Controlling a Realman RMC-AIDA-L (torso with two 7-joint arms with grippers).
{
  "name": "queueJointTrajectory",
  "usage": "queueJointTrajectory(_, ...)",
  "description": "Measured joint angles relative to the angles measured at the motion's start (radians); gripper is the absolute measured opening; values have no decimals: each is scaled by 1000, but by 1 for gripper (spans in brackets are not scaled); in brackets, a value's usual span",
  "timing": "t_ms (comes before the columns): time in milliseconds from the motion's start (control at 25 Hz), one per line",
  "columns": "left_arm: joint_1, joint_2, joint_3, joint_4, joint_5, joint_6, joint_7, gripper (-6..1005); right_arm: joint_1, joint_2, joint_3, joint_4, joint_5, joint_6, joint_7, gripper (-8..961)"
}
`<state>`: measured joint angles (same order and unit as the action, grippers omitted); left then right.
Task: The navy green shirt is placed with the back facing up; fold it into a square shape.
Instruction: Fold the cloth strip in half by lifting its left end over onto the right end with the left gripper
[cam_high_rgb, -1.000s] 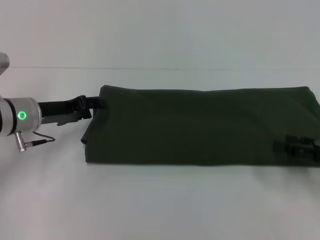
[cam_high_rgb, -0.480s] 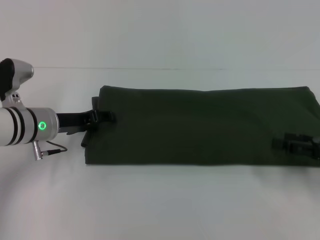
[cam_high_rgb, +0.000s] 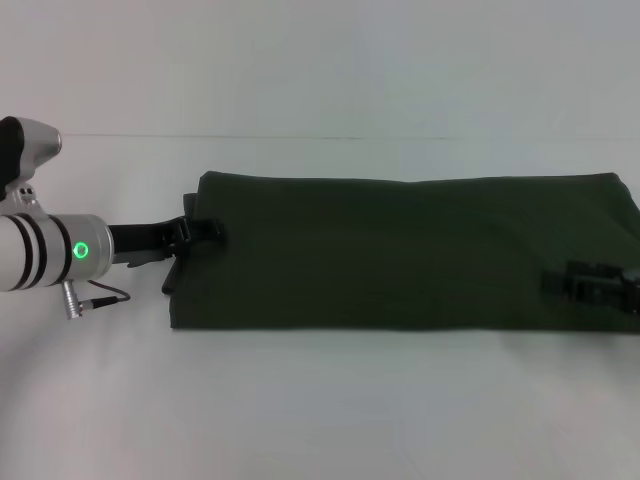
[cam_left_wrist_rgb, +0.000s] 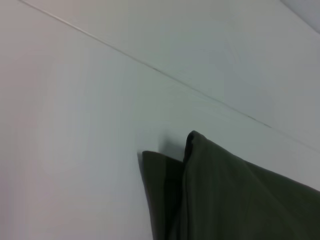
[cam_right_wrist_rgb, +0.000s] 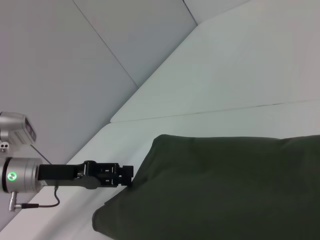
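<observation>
Shirt folded into a long band on the counter (cam_high_rgb: 320, 420)

The left tool (cam_high_rgb: 205, 232) and right tool (cam_high_rgb: 590, 285) each sit at one end of the navy green shirt (cam_high_rgb: 400, 250); grip on either, cannot tell.

Left gripper (cam_high_rgb: 200, 236) at mid-left of head view, arm level; right gripper (cam_high_rgb: 590, 285) at right edge, low.

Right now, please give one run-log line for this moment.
navy green shirt: folded long strip, flat | left tool: at left end | right tool: at right end
</observation>
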<state>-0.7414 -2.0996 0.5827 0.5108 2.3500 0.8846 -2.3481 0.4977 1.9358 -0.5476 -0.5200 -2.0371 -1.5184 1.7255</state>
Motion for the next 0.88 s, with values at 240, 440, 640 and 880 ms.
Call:
queueJointTrajectory(240, 3, 21, -33, 26, 3, 48, -6, 684, 2, 0, 0, 0, 0, 1, 1, 897)
queueJointTrajectory(440, 5, 28, -44, 27, 8, 42, -5, 684, 3, 0, 0, 0, 0, 1, 2, 897)
queueJointTrajectory(640, 10, 21, -36, 19, 9, 6, 2, 684, 3, 0, 0, 0, 0, 2, 2, 897)
queueJointTrajectory(880, 18, 11, -32, 16, 9, -21, 11, 684, 8, 0, 0, 0, 0, 3, 2, 897)
